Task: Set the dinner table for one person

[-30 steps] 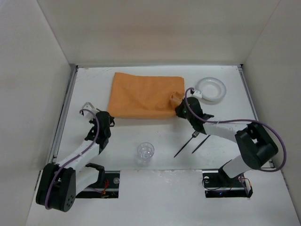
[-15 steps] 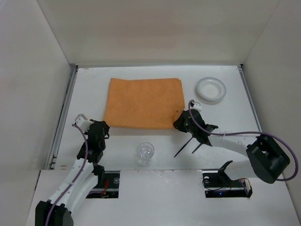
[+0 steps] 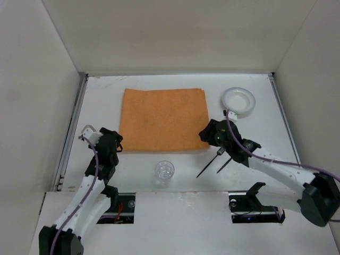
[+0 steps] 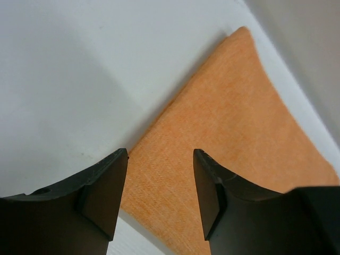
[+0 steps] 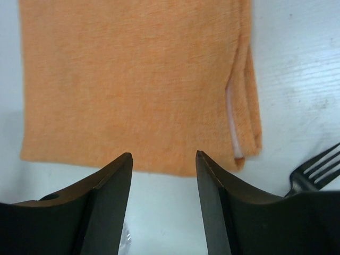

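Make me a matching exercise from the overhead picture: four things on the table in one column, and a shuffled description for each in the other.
Column one:
1. cloth
2. plate
3. glass
4. cutlery

Column two:
A. clear, standing nearest the arm bases
B. dark, thin, lying slanted
C. white, round, at the far right
D. orange, spread flat

Pairs: 1-D, 2-C, 3-A, 4-B
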Motion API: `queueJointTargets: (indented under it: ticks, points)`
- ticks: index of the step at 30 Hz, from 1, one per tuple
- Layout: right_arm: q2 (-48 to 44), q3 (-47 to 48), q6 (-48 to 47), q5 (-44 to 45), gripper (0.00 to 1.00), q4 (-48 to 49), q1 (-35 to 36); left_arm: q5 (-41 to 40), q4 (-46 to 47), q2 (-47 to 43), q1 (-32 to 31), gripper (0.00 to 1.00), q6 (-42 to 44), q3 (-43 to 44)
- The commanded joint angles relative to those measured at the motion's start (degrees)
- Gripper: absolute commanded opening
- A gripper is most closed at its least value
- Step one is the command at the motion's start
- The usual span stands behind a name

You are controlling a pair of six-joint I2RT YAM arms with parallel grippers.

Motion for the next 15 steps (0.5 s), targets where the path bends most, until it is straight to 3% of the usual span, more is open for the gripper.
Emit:
queueJointTargets:
  ticks: [1, 6, 11, 15]
  points:
    - [8.9, 2.5, -3.0, 0.2, 0.57, 3.9, -3.1, -1.4, 4.1, 8.1, 0.1, 0.51, 1.2, 2.0]
    - [17.3, 2.4, -1.5, 0.4, 0.45, 5.9, -3.7, 0.0, 4.6, 13.5, 0.2, 0.51, 2.2, 1.3]
    - [19.2, -0.9, -1.2, 3.4, 0.47, 5.9, -4.0, 2.1, 5.2, 16.6, 2.2, 0.50, 2.0, -2.0]
    - [22.1, 1.6, -2.5, -0.7, 0.29, 7.1, -6.2, 4.3, 9.2, 22.4, 2.6, 0.44, 0.7, -2.5]
